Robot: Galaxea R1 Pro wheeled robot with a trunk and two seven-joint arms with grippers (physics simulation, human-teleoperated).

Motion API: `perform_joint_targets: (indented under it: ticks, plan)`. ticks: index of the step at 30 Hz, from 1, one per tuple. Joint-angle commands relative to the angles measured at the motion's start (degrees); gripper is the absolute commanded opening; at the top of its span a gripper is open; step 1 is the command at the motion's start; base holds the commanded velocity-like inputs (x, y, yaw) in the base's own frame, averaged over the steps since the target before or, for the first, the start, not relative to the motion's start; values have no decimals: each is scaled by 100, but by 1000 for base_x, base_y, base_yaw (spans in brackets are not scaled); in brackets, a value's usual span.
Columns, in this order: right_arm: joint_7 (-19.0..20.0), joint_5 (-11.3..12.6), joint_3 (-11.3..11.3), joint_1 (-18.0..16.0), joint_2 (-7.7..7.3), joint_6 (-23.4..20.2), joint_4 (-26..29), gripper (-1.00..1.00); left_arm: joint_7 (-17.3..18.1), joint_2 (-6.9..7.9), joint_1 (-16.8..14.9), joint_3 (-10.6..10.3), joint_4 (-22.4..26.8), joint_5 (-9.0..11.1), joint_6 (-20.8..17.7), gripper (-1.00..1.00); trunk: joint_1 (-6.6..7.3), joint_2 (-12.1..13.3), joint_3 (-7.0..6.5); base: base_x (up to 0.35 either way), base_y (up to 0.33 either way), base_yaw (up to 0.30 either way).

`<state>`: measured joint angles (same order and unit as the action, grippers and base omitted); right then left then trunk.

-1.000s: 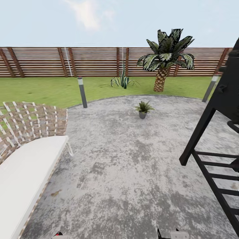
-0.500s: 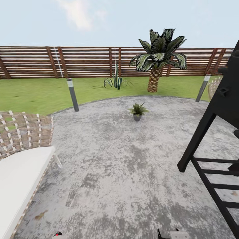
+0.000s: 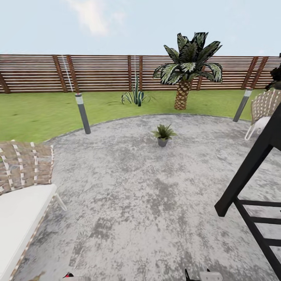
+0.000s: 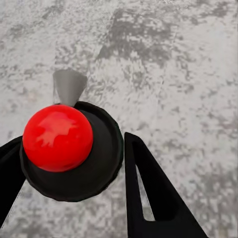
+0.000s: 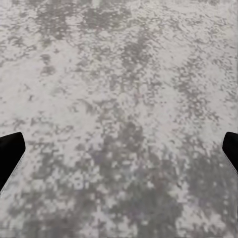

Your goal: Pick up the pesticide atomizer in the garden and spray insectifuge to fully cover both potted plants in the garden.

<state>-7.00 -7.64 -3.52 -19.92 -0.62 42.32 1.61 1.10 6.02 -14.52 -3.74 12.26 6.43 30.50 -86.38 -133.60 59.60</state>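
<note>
Head view, garden patio: one of the potted plants (image 3: pixel 163 134) stands alone on the round grey patio (image 3: pixel 128 203), well ahead of the robot and slightly right of centre, between a grey bollard lamp (image 3: pixel 82 113) at the lawn's edge and a black frame (image 3: pixel 249 171) that crowds the right side. Behind it rise a palm (image 3: pixel 187 66) and the slatted wooden fence (image 3: pixel 97 72); a woven lounger (image 3: pixel 23 183) sits at the left.

Left wrist view: the left end effector (image 4: pixel 72 141) appears closed around the pesticide atomizer (image 4: pixel 99 163), seen from above as a black round top with a red knob and a grey nozzle, one finger on each side of it. Right wrist view: the right end effector (image 5: pixel 119 148) is spread wide, with bare paving between its fingertips.

The step in hand looks like the approach to the plant. The plant lies far beyond the reach of either arm, so the base should close in along the bare paving, steering left of the black frame. It should stop with the rosette near and the nozzle turned toward the leaves before any spraying. The second plant cannot be identified from here.
</note>
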Motion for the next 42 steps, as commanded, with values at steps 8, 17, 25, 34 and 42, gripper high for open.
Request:
perform_joint_targets:
  ticks: [8, 17, 25, 34, 42]
  plan:
    - [-30, -67, -34, -3, -103, 9, -12, 100, 13, 4, 1, -39, -4, 54, 18, -100, -2, -2, 5, 338, 0, 0]
    - [-30, -70, -27, -3, -105, 4, -12, 100, 13, 4, 1, -39, -4, 51, 16, -100, -2, -2, 5, 338, 0, 0]
    - [-30, -70, -26, -3, -105, 4, -12, 100, 13, 0, 1, -39, -4, 51, 14, -100, -2, -2, 5, 338, 0, 0]
    - [-30, -68, -26, -3, -105, 12, -12, 100, 13, -4, 1, -47, -4, 51, 12, -100, -2, -2, 5, 338, 0, 0]
    - [-30, -62, -31, -3, -105, 13, -6, 100, 13, -5, 1, -56, -4, 51, 11, -100, -2, -2, 5, 338, 0, 0]
